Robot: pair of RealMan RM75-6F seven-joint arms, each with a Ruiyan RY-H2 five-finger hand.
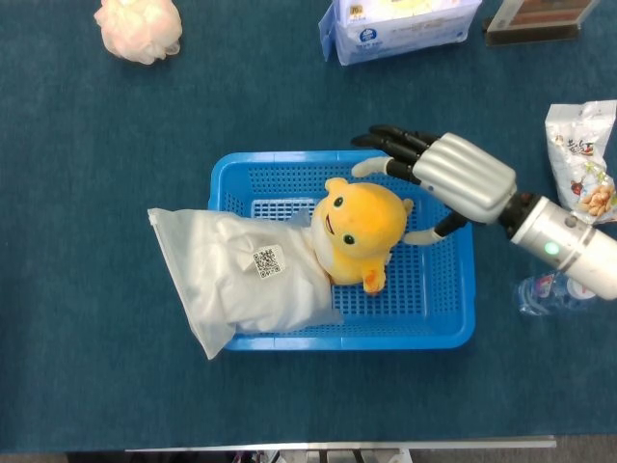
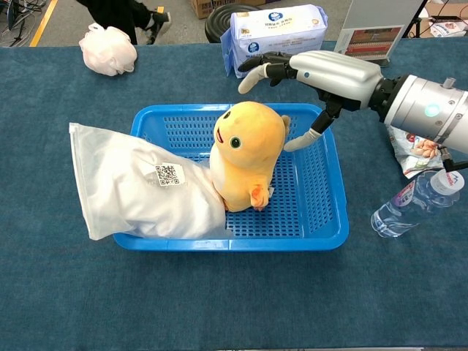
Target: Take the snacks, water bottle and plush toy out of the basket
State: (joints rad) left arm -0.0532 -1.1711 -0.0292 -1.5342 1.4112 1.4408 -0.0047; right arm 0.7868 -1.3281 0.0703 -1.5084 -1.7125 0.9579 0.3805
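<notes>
1. the right hand (image 2: 322, 69) hangs over the far right part of the blue basket (image 2: 322, 219), fingers spread and holding nothing; its thumb reaches down toward the yellow plush toy (image 2: 245, 153), but whether it touches cannot be told.
2. in the head view the same right hand (image 1: 453, 174) sits just beside the plush toy (image 1: 359, 227), dark fingertips (image 1: 386, 135) past the basket (image 1: 453, 328) back rim.
3. the plush toy stands upright in the basket, leaning against a white zip bag (image 2: 139, 190) with a qr label; the bag hides the toy's lower left side.
4. the zip bag (image 1: 231, 275) lies tilted over the basket's left wall, part inside, part sticking out; its contents cannot be made out through the frosted plastic.
5. the water bottle (image 2: 413, 201) lies on the table to the right of the basket; in the head view the forearm covers a small part of it (image 1: 540, 289).
6. the snack packet (image 1: 583, 159) lies on the table further right, cut off by the frame edge; the forearm hides its upper part (image 2: 417, 150) in the chest view.
7. the left hand is out of both views.
8. at the far edge sit a tissue pack (image 2: 274, 36), a pale bath puff (image 2: 107, 50), and a partly cut-off sign stand (image 2: 369, 40).
</notes>
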